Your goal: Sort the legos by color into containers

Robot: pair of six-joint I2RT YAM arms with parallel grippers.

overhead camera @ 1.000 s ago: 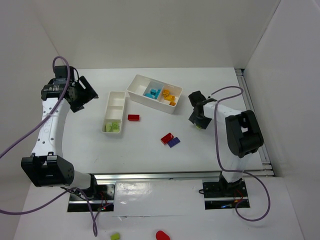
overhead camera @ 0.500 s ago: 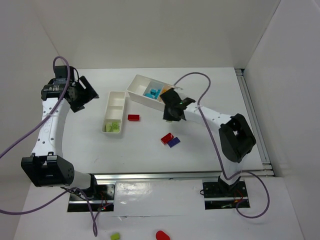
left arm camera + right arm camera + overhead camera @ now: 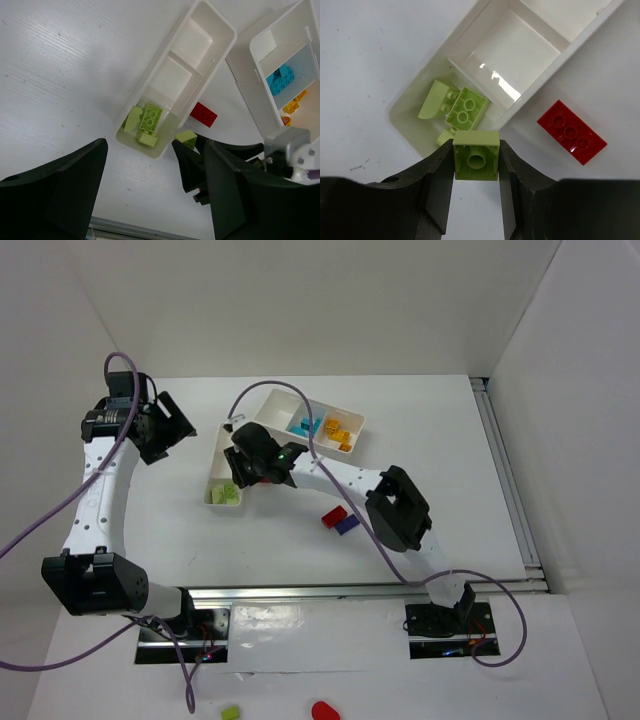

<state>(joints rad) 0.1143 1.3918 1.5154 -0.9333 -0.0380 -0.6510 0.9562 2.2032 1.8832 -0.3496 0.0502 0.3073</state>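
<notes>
Over the end rim of the narrow tray (image 3: 510, 50), the right gripper (image 3: 476, 167) clamps a lime brick (image 3: 476, 150) by its flat sides. It is probably light, rigid and slick (a firm side pinch suits it). The left gripper (image 3: 172, 430) gapes empty.

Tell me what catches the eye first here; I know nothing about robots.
The right gripper, stretched across the table, pinches a lime green brick at the corner of the narrow tray, whose end compartment holds more lime green pieces. A red brick lies on the table beside that tray, and the wider tray behind holds cyan bricks and orange-yellow bricks.
</notes>
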